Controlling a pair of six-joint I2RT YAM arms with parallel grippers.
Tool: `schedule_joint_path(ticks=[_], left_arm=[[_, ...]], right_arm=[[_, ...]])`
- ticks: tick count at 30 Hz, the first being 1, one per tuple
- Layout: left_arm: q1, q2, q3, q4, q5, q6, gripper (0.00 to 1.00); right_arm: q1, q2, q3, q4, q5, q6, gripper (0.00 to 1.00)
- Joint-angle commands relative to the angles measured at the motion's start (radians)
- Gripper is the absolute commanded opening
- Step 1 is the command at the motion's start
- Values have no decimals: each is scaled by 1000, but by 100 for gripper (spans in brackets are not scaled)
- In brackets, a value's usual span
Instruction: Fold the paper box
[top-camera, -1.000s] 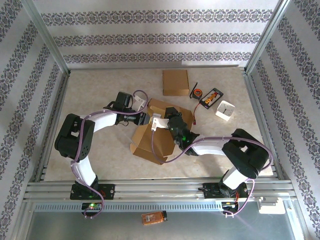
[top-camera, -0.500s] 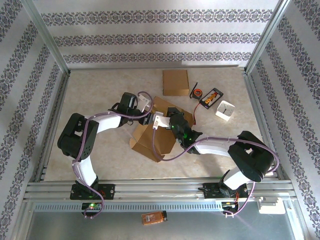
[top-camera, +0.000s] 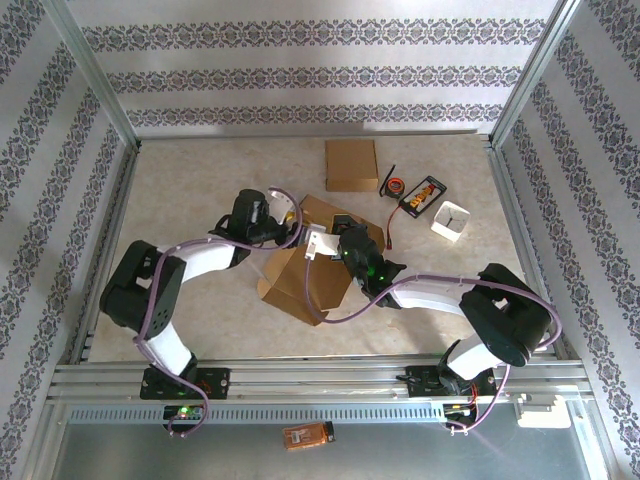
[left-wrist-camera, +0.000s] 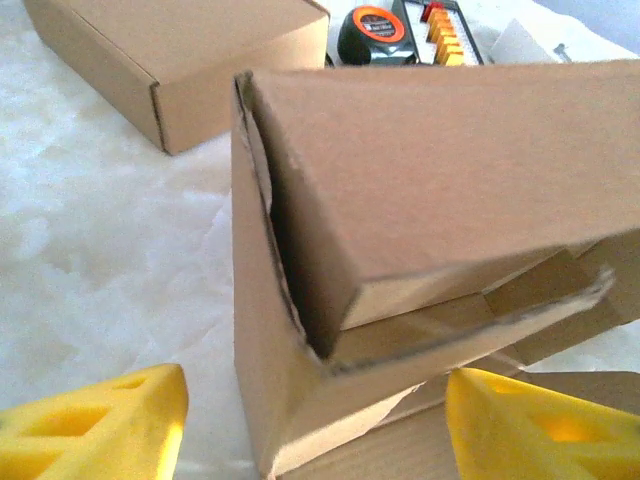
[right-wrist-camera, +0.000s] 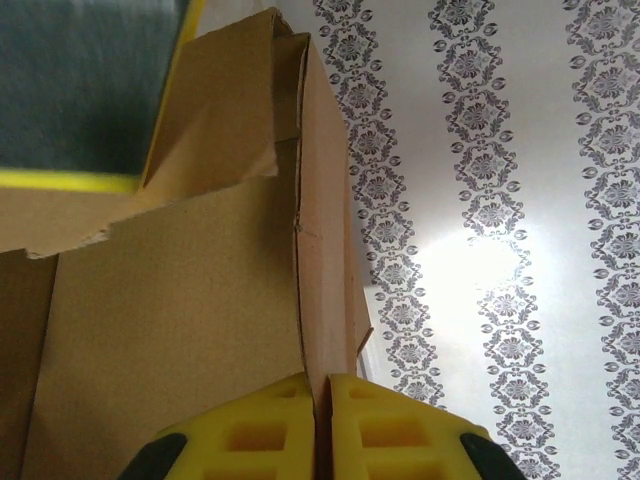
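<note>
Mid-fold: the box (top-camera: 300, 280) sits mid-tabletop, right claw (right-wrist-camera: 322, 385) pinching its wall at 1 o'clock, left claw (left-wrist-camera: 315, 385) gaping wide at 11 o'clock, so next it probably needs to push that lid (left-wrist-camera: 450, 170) down.

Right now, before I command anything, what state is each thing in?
paper box: half folded, lid not closed
left pincer: open, facing the paper box
right pincer: shut on the paper box's wall
second box: folded shut, lying flat
white tray: upright, open top
</note>
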Motion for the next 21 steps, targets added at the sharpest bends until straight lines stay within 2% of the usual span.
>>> schedule_joint_path(ticks=[1, 7, 11, 15, 21], left_arm=[[-11, -95, -51, 22, -21, 52, 73], [-11, -264, -130, -103, 10, 172, 75], [-1, -307, -119, -194, -62, 304, 73], [41, -242, -48, -246, -67, 362, 71], [49, -65, 98, -292, 10, 384, 66]], right_arm=[[-6, -11, 6, -57, -37, 27, 11], [-10, -15, 8, -61, -42, 20, 11], [-10, -10, 14, -64, -48, 16, 11], [-10, -24, 19, -86, -67, 28, 11], [-10, -49, 21, -132, -91, 45, 11]])
